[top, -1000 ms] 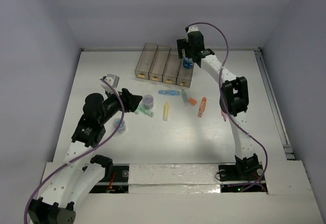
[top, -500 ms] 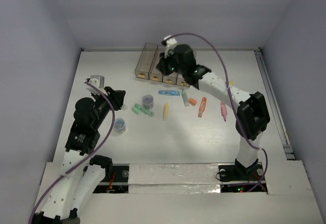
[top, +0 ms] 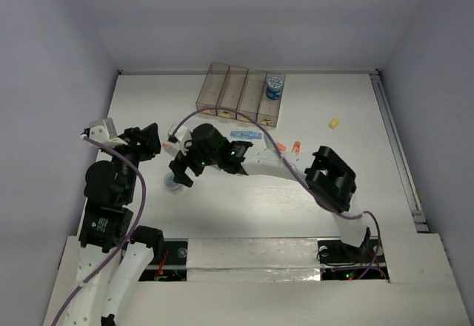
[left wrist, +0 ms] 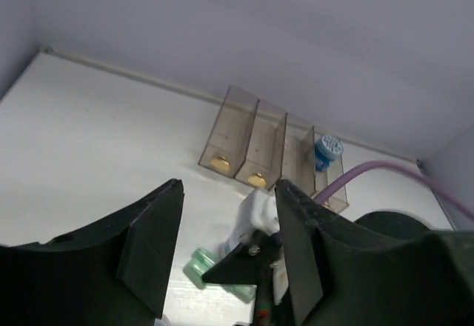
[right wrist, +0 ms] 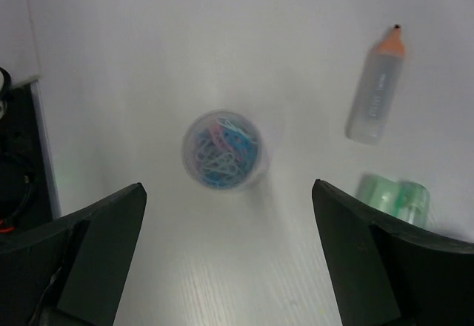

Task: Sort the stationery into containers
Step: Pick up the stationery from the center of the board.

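Observation:
Four smoky-brown bins [top: 231, 89] stand in a row at the back; a blue round roll [top: 275, 85] stands in the rightmost one. They also show in the left wrist view [left wrist: 244, 137], with the roll [left wrist: 326, 149]. My right gripper [top: 181, 172] is open and empty, hanging above a small round clear tub of coloured paper clips [right wrist: 222, 152], seen from above [top: 173, 185]. Its jaws stand wide in the wrist view [right wrist: 228, 187]. Green sticks [right wrist: 392, 196] and an orange-tipped stick [right wrist: 376, 96] lie nearby. My left gripper [top: 146, 141] is open and empty [left wrist: 228, 193], raised at the left.
A blue stick [top: 241, 134], orange sticks [top: 295, 147] and a small yellow piece [top: 334, 123] lie on the white table. My right arm stretches across the middle and hides things under it. Grey walls close the back and sides.
My right gripper let go of the blue roll in the rightmost bin and swung forward-left over the paper-clip tub. My left arm drew back to the left.

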Controlling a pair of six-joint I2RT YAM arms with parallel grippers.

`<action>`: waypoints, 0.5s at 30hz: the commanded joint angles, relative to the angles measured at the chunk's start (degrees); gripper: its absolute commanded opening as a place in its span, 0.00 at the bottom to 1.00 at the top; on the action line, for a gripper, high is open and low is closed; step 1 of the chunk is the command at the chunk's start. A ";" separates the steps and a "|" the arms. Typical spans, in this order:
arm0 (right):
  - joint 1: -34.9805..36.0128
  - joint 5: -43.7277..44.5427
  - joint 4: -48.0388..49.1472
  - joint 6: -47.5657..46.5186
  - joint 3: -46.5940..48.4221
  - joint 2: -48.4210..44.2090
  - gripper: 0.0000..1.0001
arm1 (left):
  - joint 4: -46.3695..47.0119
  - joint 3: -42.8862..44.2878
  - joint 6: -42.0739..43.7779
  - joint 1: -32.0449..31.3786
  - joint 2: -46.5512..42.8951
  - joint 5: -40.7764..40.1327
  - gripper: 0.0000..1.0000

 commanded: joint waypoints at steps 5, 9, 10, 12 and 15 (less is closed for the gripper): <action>3.67 6.89 -6.37 -4.95 11.38 10.77 1.00 | 3.78 0.65 -0.20 0.36 -3.52 -4.06 0.60; 4.20 7.77 -8.22 -5.30 15.33 14.55 1.00 | 5.19 -1.63 -0.02 0.36 -3.70 -2.21 0.60; 4.72 7.95 -8.13 -5.30 15.69 15.60 1.00 | 5.19 -1.72 0.07 0.36 -3.78 -1.86 0.61; 4.73 9.17 -7.09 -5.04 15.96 16.31 1.00 | 5.19 -1.81 0.07 0.36 -3.78 -1.68 0.61; 5.25 11.19 -5.15 -3.55 16.05 16.76 0.96 | 5.02 -2.16 0.07 0.36 -3.87 -1.16 0.62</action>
